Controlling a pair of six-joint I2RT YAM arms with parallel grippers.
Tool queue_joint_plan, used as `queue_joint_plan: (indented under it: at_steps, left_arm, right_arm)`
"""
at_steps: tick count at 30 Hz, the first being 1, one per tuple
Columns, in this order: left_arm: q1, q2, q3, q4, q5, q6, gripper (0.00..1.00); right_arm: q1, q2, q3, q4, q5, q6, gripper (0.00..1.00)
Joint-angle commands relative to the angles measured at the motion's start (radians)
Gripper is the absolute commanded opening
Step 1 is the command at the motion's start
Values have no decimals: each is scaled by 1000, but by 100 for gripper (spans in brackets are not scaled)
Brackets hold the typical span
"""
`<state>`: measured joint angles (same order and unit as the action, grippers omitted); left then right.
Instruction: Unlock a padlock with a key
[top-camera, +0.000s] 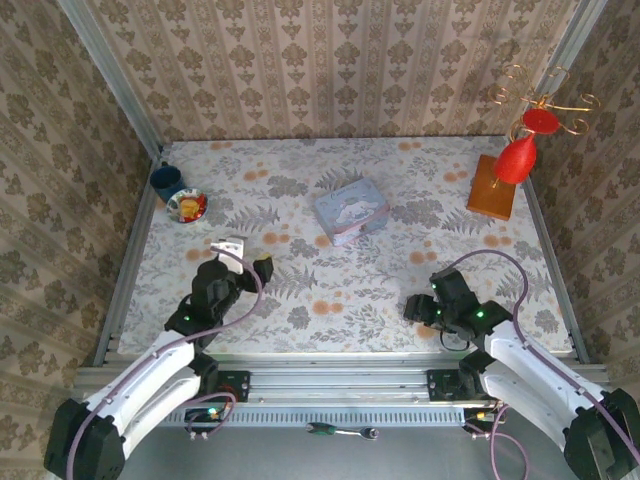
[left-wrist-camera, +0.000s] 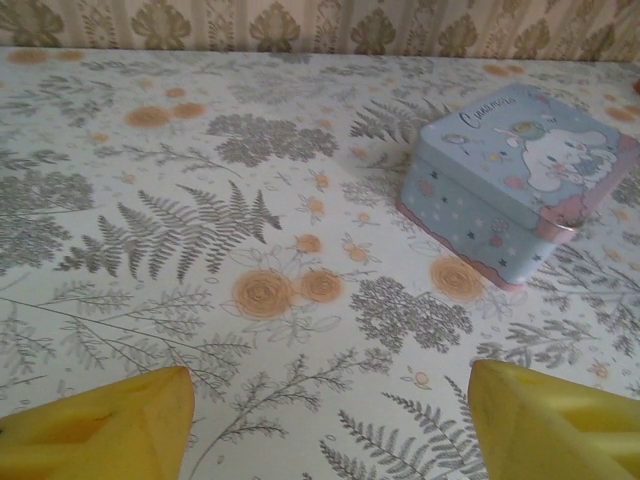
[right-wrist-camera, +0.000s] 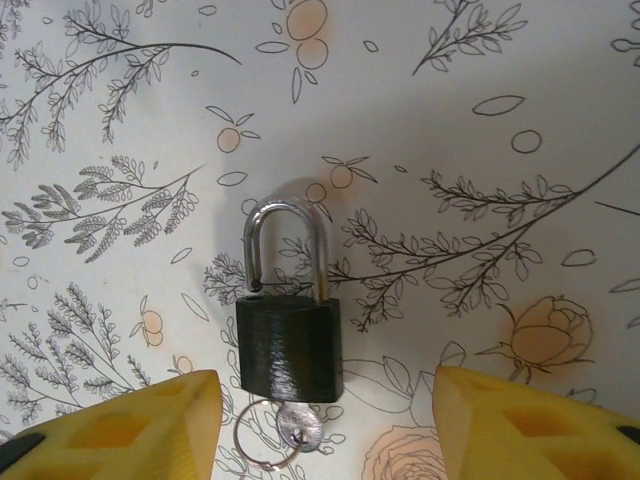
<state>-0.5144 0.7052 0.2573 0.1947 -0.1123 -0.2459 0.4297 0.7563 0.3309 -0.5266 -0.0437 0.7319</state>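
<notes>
Left claw (left-wrist-camera: 330, 420) hangs spread above floral tabletop (left-wrist-camera: 150, 200), pastel-blue rectangular cartoon tin (left-wrist-camera: 505, 185) beyond; right claw (right-wrist-camera: 322, 400), spread, straddles small dark-bodied, silver-shackled padlock (right-wrist-camera: 290, 345) lying flat, small silver key (right-wrist-camera: 298, 425) inserted, shackle (right-wrist-camera: 285, 235) seemingly sprung: best withdrawn straight upward without nudging it.

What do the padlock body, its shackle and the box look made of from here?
Padlock body: probably metal under a dark, dull coating, with a faint streaked sheen. Shackle: bare polished metal, likely steel, bright silver with sharp highlights. Box: looks like printed tin, pastel blue with a cartoon and a glossy rolled pink rim, though plastic can't be ruled out.
</notes>
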Motion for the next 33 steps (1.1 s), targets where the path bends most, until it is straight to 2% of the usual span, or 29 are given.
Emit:
queue_joint_plan:
  at_steps: [1,2,3,4,7,8,9,11,15,17,18,21,23,26,27,29,30,33]
  left_arm:
    - [14,-3,4,-90,-130,-17,74]
    - [18,-1,9,-110,-157,-22,74]
    - [24,-1,14,-128,-182,-27,74]
    - [31,-4,18,-140,-202,-28,74]
    - [50,-21,41,-183,-295,-43,75]
    - [51,-27,48,-186,-322,-50,84]
    - [51,-32,56,-182,-351,-49,100]
    - [85,-25,58,-124,-401,-17,100]
    - [109,37,30,118,-492,117,100]
    - [149,108,33,210,-505,159,100]
    - [181,154,50,227,-498,161,100]
    - [257,308,128,198,-435,159,100]
    - [277,403,192,163,-447,171,100]
    - [308,537,206,260,-424,197,100]
    - [326,583,196,309,-385,196,100]
    - [350,672,158,490,-327,248,100]
    - [346,682,188,428,-324,254,100]
    - [355,729,172,563,-267,345,100]
  right_arm:
    - [-5,-17,57,-63,12,-8,62]
    - [-5,-18,70,-74,10,-13,64]
    - [-5,-20,88,-89,11,-22,98]
    - [-5,-22,108,-109,20,-32,100]
    - [-5,-21,169,-145,67,-57,100]
    - [-5,-20,185,-145,85,-65,100]
    - [-5,-18,204,-143,113,-79,100]
    - [-5,-17,242,-125,180,-122,100]
    - [-5,-21,297,-18,375,-291,100]
    - [-10,-14,238,183,498,-466,100]
    - [-39,-3,198,289,508,-562,100]
    - [-126,74,102,544,487,-628,100]
    - [-159,160,45,705,505,-677,100]
    - [-193,312,15,883,518,-757,100]
    - [-203,363,13,929,503,-768,100]
    - [-221,430,47,954,443,-800,100]
    - [-230,460,56,982,386,-827,100]
    - [-267,511,46,1121,254,-856,100]
